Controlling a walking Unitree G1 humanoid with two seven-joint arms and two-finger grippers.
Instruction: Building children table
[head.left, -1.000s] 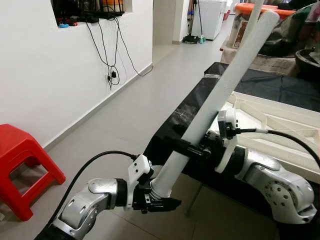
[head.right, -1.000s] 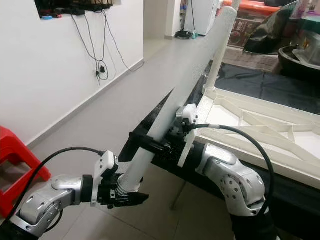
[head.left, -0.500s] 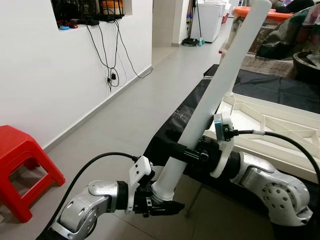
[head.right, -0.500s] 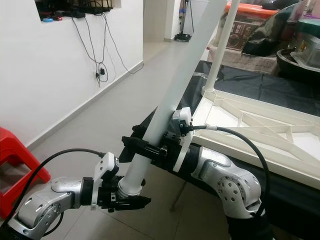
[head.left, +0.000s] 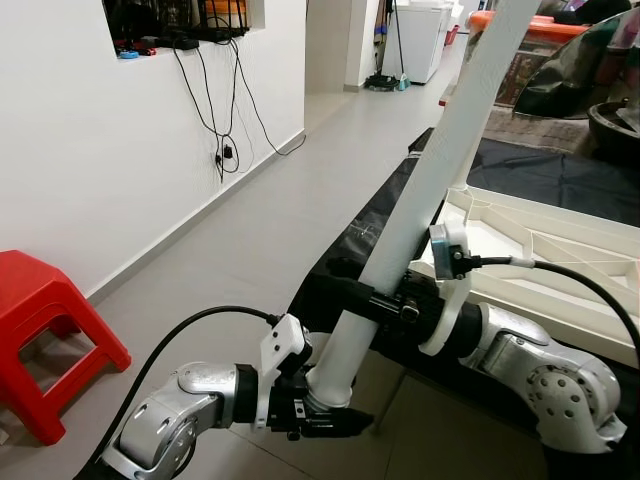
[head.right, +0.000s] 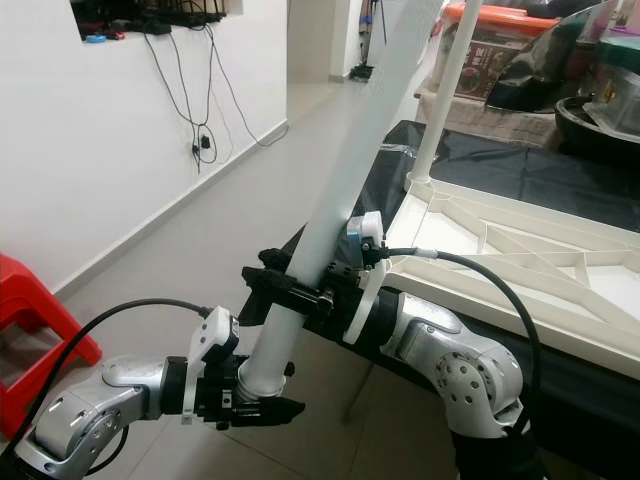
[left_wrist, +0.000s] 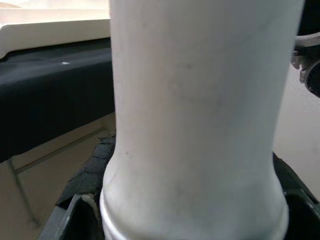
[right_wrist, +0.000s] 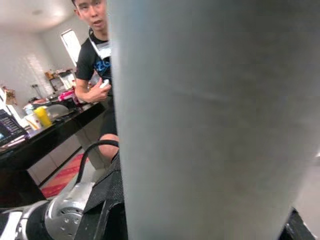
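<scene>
1. Leg (head.left: 420, 190): long white tube, tilted steeply with its top leaning away toward the right, held in the air over the floor (head.left: 250, 230) in front of the black-covered tabletop (head.left: 530, 165).
2. Left end effector (head.left: 330, 420) is clamped on the leg's lower end, at the ribbed collar; in the left wrist view the black fingers (left_wrist: 85, 185) sit on either side of the tube.
3. Right end effector (head.left: 375, 300) is closed around the leg higher up, about a third of the way along.
4. Handling, as a judgement: looks like stiff hollow plastic, light, smooth and so likely to slip or twist in the pads. Long lever, so the top swings wide with any small wrist turn. Two grips spread apart suit it; the collar end is the one to guide into a socket.
5. White table frame (head.right: 520, 250) lies upside down on the tabletop, with one leg already standing upright (head.right: 445, 80) at its far corner.
6. Further out: red stool (head.left: 45, 330) by the white wall (head.left: 90, 150), cables (head.left: 220, 110) hanging from a shelf; a person (right_wrist: 95, 60) shows in the right wrist view.
</scene>
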